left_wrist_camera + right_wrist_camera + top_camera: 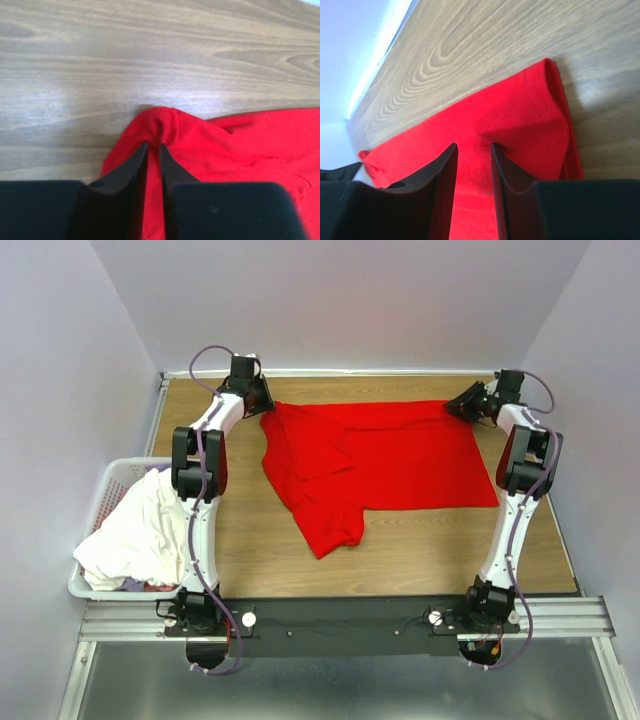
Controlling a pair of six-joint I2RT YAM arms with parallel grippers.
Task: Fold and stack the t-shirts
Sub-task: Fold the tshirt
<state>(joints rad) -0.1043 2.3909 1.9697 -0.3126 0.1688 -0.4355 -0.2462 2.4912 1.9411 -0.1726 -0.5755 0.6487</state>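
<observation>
A bright red t-shirt (400, 455) lies spread over the far half of the wooden table, with a folded flap and a sleeve pointing toward the near side. My left gripper (262, 405) is at its far left corner. In the left wrist view the gripper (154, 146) is slightly open over a bunched ridge of the red t-shirt (250, 145). My right gripper (452, 408) is at the far right corner. In the right wrist view its fingers (472, 146) stand apart over the flat hem of the red t-shirt (510, 110). White t-shirts (135, 530) are heaped in the basket.
A white plastic laundry basket (100, 490) stands at the table's left edge beside the left arm. The back wall runs just behind both grippers. Bare wooden table (420, 550) shows between the shirt and the arm bases.
</observation>
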